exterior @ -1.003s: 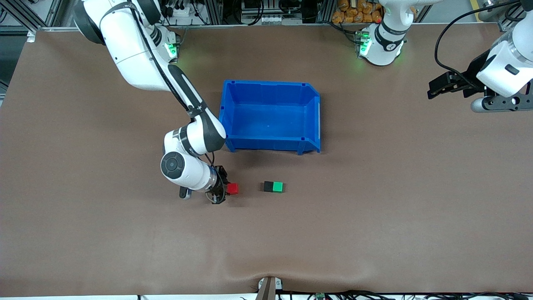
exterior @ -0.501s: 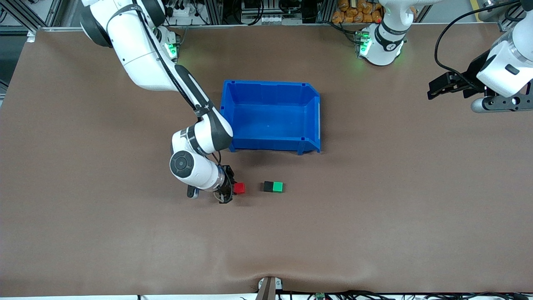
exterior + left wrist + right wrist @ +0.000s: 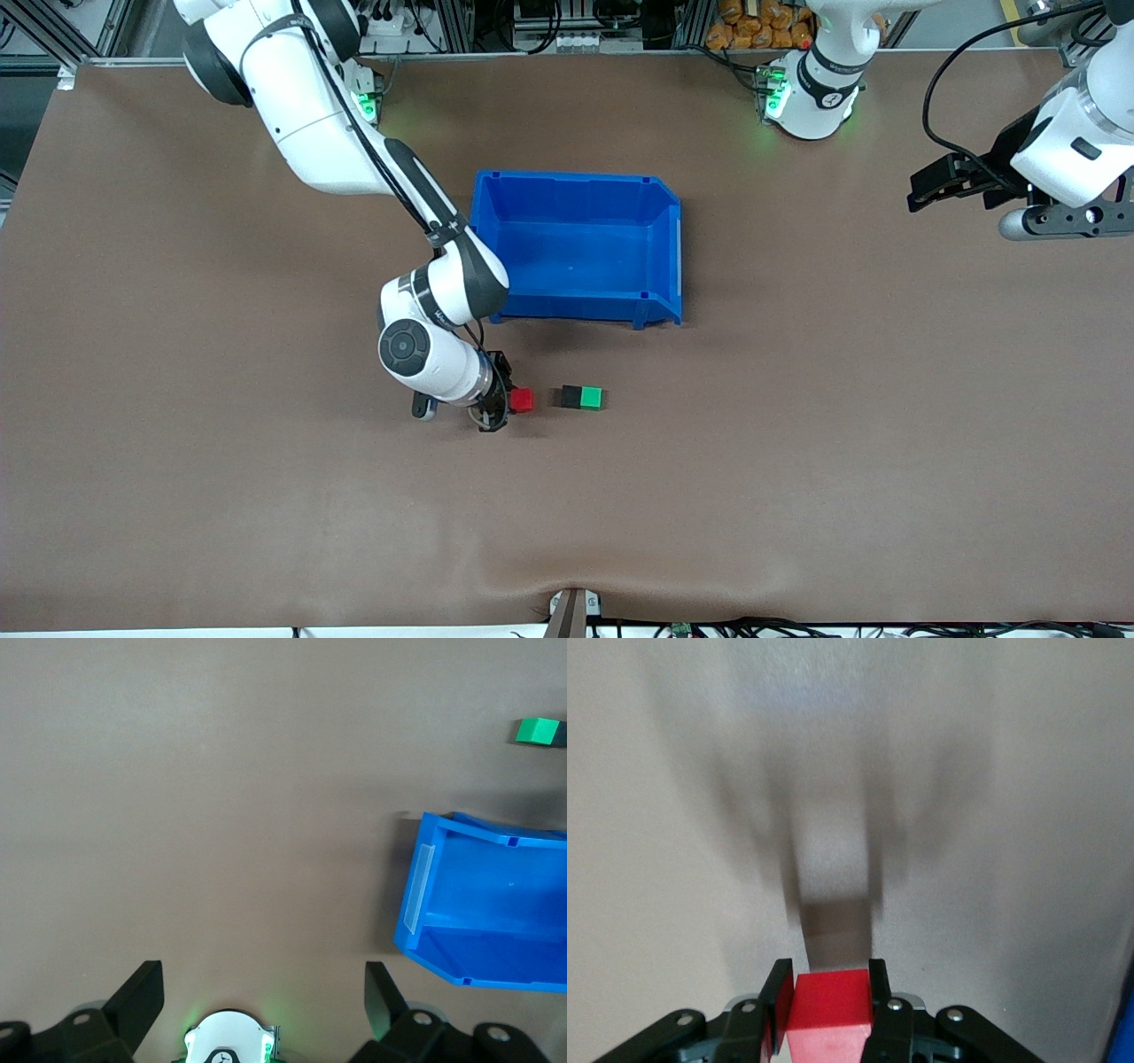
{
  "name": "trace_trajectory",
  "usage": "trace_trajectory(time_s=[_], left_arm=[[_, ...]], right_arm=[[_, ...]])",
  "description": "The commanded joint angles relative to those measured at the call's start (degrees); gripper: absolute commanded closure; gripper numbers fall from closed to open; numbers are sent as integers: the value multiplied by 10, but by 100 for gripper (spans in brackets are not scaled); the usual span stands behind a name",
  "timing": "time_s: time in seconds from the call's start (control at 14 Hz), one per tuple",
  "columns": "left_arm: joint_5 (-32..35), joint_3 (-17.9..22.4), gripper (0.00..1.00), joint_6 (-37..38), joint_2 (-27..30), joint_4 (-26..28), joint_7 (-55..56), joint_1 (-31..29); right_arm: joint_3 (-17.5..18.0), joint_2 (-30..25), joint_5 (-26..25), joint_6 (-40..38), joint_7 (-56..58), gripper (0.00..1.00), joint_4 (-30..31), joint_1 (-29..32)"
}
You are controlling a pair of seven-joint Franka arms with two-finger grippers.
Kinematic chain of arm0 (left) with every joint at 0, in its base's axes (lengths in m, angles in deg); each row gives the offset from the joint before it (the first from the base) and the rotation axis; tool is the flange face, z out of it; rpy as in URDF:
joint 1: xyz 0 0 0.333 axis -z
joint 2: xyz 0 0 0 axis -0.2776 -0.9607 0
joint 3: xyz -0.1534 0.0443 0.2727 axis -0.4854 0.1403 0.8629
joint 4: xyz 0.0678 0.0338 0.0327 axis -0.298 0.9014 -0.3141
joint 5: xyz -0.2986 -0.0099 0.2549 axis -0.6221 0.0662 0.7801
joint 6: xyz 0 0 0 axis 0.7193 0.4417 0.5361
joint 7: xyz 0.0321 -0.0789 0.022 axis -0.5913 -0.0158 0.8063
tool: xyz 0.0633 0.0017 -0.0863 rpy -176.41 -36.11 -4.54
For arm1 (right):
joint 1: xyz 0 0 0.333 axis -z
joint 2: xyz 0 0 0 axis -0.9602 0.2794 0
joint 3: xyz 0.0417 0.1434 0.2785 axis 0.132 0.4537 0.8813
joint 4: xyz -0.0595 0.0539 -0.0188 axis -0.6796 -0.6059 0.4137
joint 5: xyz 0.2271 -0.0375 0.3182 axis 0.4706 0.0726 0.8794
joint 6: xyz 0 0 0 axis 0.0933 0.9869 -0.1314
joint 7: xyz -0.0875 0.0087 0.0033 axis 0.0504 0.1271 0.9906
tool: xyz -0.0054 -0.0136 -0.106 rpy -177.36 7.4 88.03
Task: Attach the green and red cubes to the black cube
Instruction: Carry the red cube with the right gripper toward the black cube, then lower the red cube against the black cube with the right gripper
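Observation:
The black cube (image 3: 571,396) and the green cube (image 3: 592,398) lie side by side, touching, on the brown table nearer the front camera than the blue bin. My right gripper (image 3: 517,401) is shut on the red cube (image 3: 522,400), low over the table. A small gap separates the red cube from the black cube's free side. In the right wrist view the red cube (image 3: 831,1005) sits between the two fingers (image 3: 780,992) of the right gripper (image 3: 830,985). My left gripper (image 3: 926,188) waits open and empty over the left arm's end of the table. Its wrist view shows the green cube (image 3: 539,730).
The blue bin (image 3: 664,257) stands empty mid-table, farther from the front camera than the cubes; it also shows in the left wrist view as the bin (image 3: 416,895). The right arm's elbow hangs over the bin's corner.
The right gripper has carried the red cube sideways toward the black and green pair, and the gap has narrowed. The left arm has hardly moved.

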State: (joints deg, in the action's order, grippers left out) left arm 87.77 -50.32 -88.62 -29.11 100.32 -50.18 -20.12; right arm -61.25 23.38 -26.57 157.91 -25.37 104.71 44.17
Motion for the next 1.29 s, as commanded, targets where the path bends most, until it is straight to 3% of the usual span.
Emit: trace_trajectory(time_s=[0.0, 1.22], left_arm=[[-7, -3, 0, -1, -3, -6, -1, -2], [-6, -2, 0, -2, -4, -7, -1, -3]], right_arm=[[-4, 17, 6, -2, -20, 100, -27, -9], [-6, 47, 6, -1, -50, 100, -63, -28]])
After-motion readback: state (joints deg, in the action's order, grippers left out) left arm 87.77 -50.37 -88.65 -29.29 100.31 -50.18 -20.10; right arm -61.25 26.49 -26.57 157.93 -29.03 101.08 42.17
